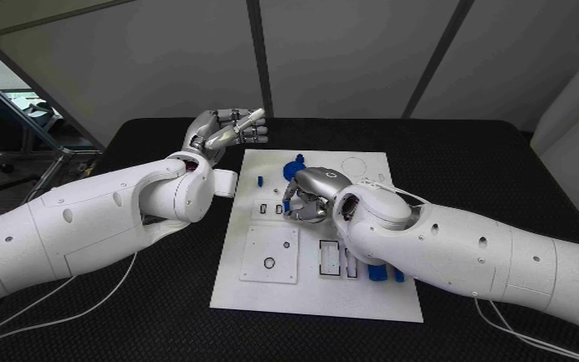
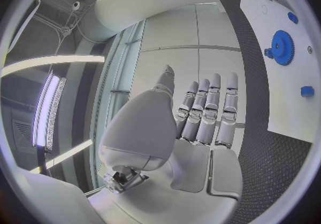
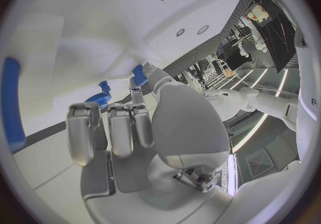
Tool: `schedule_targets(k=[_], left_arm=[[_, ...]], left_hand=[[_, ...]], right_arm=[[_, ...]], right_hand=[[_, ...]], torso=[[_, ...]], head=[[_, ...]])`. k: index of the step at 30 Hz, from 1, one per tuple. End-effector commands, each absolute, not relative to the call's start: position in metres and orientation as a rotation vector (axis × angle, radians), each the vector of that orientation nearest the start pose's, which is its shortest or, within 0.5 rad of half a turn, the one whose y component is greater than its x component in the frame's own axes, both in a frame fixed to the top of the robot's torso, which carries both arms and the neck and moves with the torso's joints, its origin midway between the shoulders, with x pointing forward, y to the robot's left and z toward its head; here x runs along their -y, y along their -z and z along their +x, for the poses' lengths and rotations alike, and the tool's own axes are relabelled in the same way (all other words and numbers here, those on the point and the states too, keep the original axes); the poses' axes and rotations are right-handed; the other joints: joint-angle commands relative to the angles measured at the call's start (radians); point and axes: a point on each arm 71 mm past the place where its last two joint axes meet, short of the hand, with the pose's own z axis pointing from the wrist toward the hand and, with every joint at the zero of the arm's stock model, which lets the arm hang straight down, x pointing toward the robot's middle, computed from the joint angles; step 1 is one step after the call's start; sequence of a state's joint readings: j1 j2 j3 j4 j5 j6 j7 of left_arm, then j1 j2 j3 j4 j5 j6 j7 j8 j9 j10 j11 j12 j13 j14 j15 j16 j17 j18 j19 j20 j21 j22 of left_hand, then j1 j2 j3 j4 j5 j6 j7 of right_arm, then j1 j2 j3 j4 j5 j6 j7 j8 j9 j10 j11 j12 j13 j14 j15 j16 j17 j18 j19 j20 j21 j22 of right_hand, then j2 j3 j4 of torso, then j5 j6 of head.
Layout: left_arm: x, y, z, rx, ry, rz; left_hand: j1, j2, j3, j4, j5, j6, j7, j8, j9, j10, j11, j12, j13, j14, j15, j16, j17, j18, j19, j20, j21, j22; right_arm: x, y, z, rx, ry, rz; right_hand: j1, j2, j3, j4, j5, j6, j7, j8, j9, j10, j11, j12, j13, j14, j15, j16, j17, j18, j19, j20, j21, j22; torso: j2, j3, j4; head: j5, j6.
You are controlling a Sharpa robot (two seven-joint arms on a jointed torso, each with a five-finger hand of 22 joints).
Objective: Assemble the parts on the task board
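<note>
Fingers [image 3: 122, 130] of the right hand [image 1: 316, 193] are curling down over the middle of the task board [image 1: 374, 295]; I cannot tell if they are holding anything. Just past them, a blue gear [image 1: 295, 167] is sitting on the far part of the board. Farther left, off the board's far corner, the left hand [image 1: 226, 135] is hanging with straight fingers, holding nothing. Some blue parts [image 1: 384, 272] are lying loose at the near right, so I think much is left.
</note>
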State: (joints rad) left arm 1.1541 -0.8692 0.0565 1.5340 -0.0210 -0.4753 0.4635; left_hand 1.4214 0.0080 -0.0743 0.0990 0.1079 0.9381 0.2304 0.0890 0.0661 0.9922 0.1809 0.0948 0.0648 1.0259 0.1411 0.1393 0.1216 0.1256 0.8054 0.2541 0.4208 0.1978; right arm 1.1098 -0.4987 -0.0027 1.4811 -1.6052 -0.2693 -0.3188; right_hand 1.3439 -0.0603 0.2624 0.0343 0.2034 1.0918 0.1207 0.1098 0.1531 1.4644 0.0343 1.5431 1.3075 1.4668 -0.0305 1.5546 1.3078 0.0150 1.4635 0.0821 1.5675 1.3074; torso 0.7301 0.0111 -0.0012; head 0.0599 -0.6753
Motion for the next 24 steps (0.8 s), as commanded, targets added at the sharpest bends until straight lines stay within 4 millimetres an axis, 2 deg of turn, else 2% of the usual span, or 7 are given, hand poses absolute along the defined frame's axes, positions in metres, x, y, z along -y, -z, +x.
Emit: schedule_targets(k=[1, 8, 13, 24], left_arm=[[-0.2316, 0.1583, 0.4950, -1.205, 1.459, -1.105], [-0.2319, 0.1583, 0.4951, -1.205, 1.458, -1.105], [-0.2320, 0.1583, 0.4951, -1.205, 1.458, -1.105], [-0.2327, 0.1584, 0.4952, -1.204, 1.457, -1.106]], left_hand=[[0.004, 0.006, 0.002, -0.006, -0.003, 0.001, 0.003, -0.004, -0.001, 0.004, 0.004, -0.005, -0.001, 0.006, 0.002, -0.005, 0.002, 0.055, -0.006, -0.002, 0.005, 0.001], [0.004, 0.006, 0.002, -0.006, -0.003, 0.001, 0.003, -0.004, -0.001, 0.004, 0.004, -0.005, -0.001, 0.006, 0.002, -0.005, 0.002, 0.055, -0.006, -0.002, 0.005, 0.001], [0.004, 0.006, 0.002, -0.006, -0.003, 0.001, 0.003, -0.004, -0.001, 0.004, 0.004, -0.005, -0.001, 0.006, 0.002, -0.005, 0.002, 0.055, -0.006, -0.002, 0.005, 0.001], [0.004, 0.007, 0.002, -0.007, -0.003, 0.000, 0.003, -0.004, -0.001, 0.003, 0.005, -0.006, -0.001, 0.006, 0.002, -0.006, 0.002, 0.055, -0.007, -0.002, 0.005, 0.001]], right_arm=[[0.0432, 0.2139, 0.4577, -1.747, -0.703, -0.291], [0.0437, 0.2142, 0.4580, -1.749, -0.699, -0.290], [0.0437, 0.2140, 0.4584, -1.746, -0.699, -0.287], [0.0438, 0.2136, 0.4589, -1.739, -0.698, -0.280]], right_hand=[[-0.013, -0.003, -0.005, 0.000, 0.003, -0.003, 0.003, -0.005, -0.002, 0.078, 0.009, -0.006, 0.228, 0.095, 0.007, -0.001, 0.223, -0.015, 0.107, 0.007, 0.003, 0.263], [-0.025, -0.016, -0.008, 0.003, 0.002, -0.030, 0.014, -0.022, -0.008, 0.069, 0.018, -0.016, 0.219, 0.094, 0.013, -0.003, 0.220, -0.015, 0.107, 0.011, 0.003, 0.263], [-0.039, -0.029, -0.014, 0.007, 0.002, -0.068, 0.029, -0.042, -0.016, 0.057, 0.031, -0.029, 0.206, 0.093, 0.024, -0.006, 0.214, -0.015, 0.107, 0.020, 0.003, 0.263], [-0.051, -0.041, -0.020, 0.012, 0.000, -0.113, 0.042, -0.047, -0.023, 0.027, 0.044, -0.062, 0.173, 0.091, 0.036, -0.009, 0.206, -0.015, 0.107, 0.032, 0.003, 0.263]], torso=[[0.000, 0.0001, 0.0004], [0.000, -0.0001, 0.0003], [0.000, -0.0001, 0.0003], [0.000, 0.0001, -0.0002]], head=[[0.000, 0.000], [0.001, 0.000], [0.001, 0.000], [0.001, 0.000]])
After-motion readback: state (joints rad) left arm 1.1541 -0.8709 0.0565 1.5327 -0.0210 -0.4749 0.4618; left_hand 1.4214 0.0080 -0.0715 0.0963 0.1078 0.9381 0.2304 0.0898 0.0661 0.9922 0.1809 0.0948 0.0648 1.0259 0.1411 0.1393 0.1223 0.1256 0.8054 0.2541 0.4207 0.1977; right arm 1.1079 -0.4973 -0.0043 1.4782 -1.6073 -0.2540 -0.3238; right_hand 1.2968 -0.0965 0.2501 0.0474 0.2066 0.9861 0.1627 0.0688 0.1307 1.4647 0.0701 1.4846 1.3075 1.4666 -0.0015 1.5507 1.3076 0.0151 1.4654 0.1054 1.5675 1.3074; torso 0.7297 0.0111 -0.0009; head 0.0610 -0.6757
